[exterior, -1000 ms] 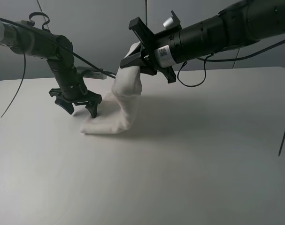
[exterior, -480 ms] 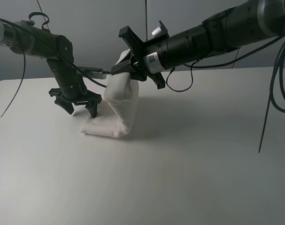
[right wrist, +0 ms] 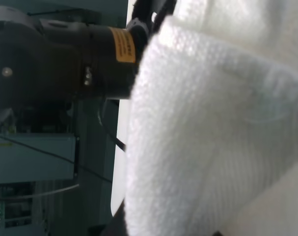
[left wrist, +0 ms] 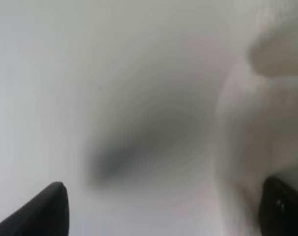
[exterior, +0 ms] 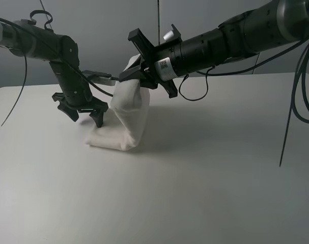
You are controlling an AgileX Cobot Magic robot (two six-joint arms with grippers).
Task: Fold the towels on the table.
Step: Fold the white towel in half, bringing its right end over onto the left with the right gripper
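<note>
The white towel (exterior: 128,114) is half lifted. Its lower end lies bunched on the white table (exterior: 205,168) and its upper end hangs from my right gripper (exterior: 138,72). That gripper reaches across the middle and is shut on the towel's top edge. In the right wrist view the terry cloth (right wrist: 203,137) fills the right part of the frame and hides the fingers. My left gripper (exterior: 86,118) is open and empty. It points down just above the table at the towel's left end. In the left wrist view its fingertips (left wrist: 50,209) stand wide apart, with the towel (left wrist: 266,123) beside the other tip.
The left arm (right wrist: 65,54) shows behind the towel in the right wrist view. Black cables (exterior: 289,127) hang at the right. The table's back edge (exterior: 256,75) runs close behind the arms.
My right gripper has moved left and a little lower with the towel's top, so the hanging part now stands over the bunched end. The left gripper has shifted slightly.
</note>
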